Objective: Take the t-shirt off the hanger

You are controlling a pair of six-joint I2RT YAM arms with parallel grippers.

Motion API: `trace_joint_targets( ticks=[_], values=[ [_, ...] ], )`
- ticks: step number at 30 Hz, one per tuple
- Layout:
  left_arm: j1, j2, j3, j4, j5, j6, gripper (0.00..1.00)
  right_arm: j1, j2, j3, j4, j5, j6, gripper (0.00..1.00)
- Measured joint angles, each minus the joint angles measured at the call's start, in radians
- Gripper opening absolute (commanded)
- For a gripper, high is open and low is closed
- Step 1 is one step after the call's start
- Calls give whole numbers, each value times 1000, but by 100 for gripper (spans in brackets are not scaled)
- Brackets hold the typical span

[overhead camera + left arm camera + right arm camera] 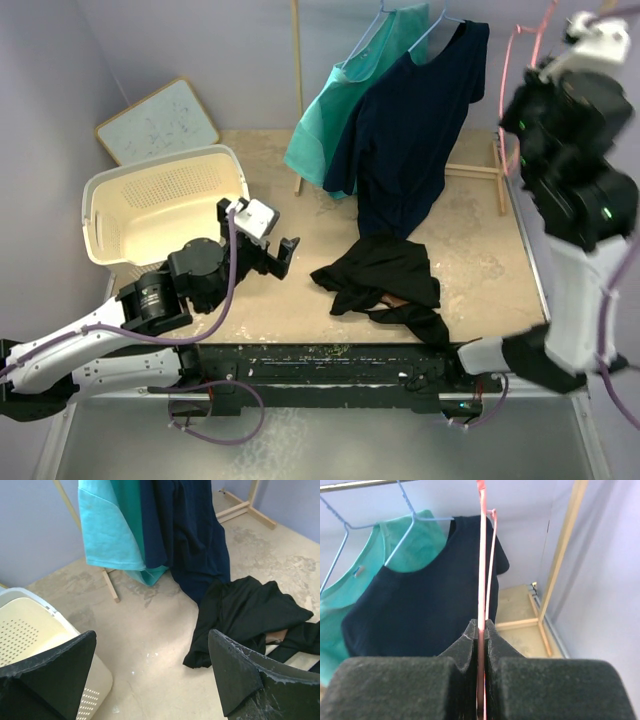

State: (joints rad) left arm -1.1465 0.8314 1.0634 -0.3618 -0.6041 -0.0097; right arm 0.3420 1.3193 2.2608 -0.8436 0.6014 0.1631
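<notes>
Top external: stained tabletop (480, 262); left gripper (151, 642) gaping, right gripper (481, 629) clamping pink hanger (481, 555).

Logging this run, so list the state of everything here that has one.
black t-shirt: off any hanger, crumpled on the table
navy t-shirt: hanging up
teal t-shirt: hanging up
pink hanger: bare, clamped in the right gripper
right gripper: shut on the pink hanger
left gripper: open, empty
basket: empty

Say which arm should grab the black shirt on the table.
Left, probably: left fingers stand open well above the table, left of the black shirt; right fingers are raised, shut on the pink hanger.
</notes>
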Motion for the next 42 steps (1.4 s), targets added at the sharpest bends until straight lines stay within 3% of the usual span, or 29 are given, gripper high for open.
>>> trace_joint_targets(
  ticks=[5, 9, 12, 24, 42],
  values=[
    [0, -28, -7, -2, 38, -31, 94, -109, 246, 188, 33, -64, -52, 0],
    [0, -69, -12, -4, 69, -49, 93, -340, 314, 204, 25, -242, -22, 0],
    [0, -106, -16, -6, 86, -59, 93, -442, 329, 201, 24, -319, -2, 0],
    [0, -126, -30, 6, 131, -62, 92, -531, 314, 168, 123, -573, 26, 0],
    [0, -71, -42, 9, 151, -60, 92, -578, 390, 97, 226, -674, 45, 0]
  ],
)
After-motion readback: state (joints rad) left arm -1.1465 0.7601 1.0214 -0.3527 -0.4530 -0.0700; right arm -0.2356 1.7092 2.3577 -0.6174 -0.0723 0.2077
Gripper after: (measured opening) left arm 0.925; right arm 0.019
